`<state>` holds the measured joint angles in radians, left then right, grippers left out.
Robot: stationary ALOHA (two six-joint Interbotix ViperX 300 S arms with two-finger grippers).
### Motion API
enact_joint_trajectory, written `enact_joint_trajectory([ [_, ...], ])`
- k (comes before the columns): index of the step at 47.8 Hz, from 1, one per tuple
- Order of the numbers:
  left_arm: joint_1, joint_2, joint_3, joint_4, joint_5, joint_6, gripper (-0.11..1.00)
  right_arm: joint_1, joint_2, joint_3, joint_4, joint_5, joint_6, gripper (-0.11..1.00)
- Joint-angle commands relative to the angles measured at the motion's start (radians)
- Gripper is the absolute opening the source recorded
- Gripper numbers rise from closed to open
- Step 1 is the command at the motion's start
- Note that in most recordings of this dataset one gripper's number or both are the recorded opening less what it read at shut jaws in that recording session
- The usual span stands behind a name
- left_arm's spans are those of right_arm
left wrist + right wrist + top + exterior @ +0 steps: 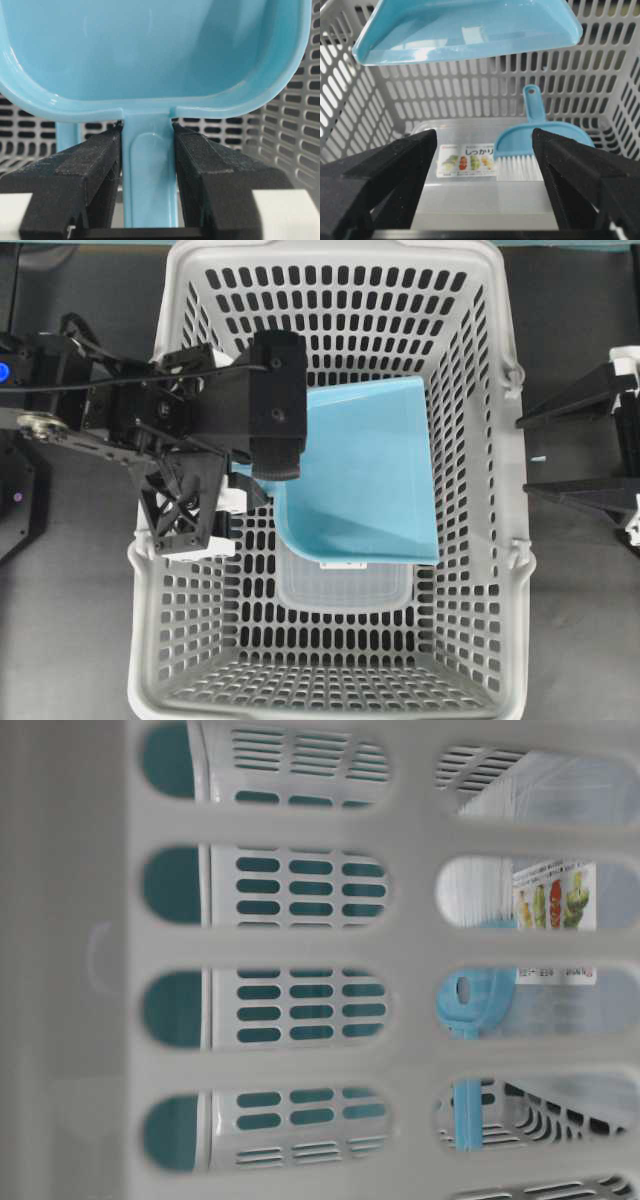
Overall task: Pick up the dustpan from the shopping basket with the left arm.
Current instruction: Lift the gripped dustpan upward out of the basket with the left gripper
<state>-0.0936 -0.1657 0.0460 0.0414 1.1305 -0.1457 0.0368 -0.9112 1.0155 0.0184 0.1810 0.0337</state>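
Note:
The light blue dustpan [370, 465] hangs tilted inside the grey shopping basket [330, 258], above its floor. In the left wrist view the pan [150, 50] fills the top and its thin handle [149, 170] runs down between the black fingers. My left gripper [147, 129] is shut on that handle, just below the pan's rim. From above, the left arm's boxy wrist [272, 400] hides the handle. The right wrist view shows the dustpan [465, 30] from below. My right gripper [484, 132] stands open outside the basket's right wall [523, 455], holding nothing.
A clear plastic container [485, 190] with a printed label [345, 585] lies on the basket floor under the dustpan. A blue hand brush [530, 145] with white bristles rests on top of it. The table-level view looks through the slotted basket wall [300, 940].

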Motion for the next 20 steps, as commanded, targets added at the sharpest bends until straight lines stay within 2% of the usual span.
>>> enact_joint_trajectory([
  [1,0.0,-0.011,-0.028,0.003,-0.002,0.003,0.31,0.003,0.005,-0.008,0.003,-0.014,0.0,0.74],
  [20,-0.002,-0.005,-0.028,0.003,-0.002,0.005,0.31,0.003,0.005,0.0,0.003,-0.028,0.0,0.74],
])
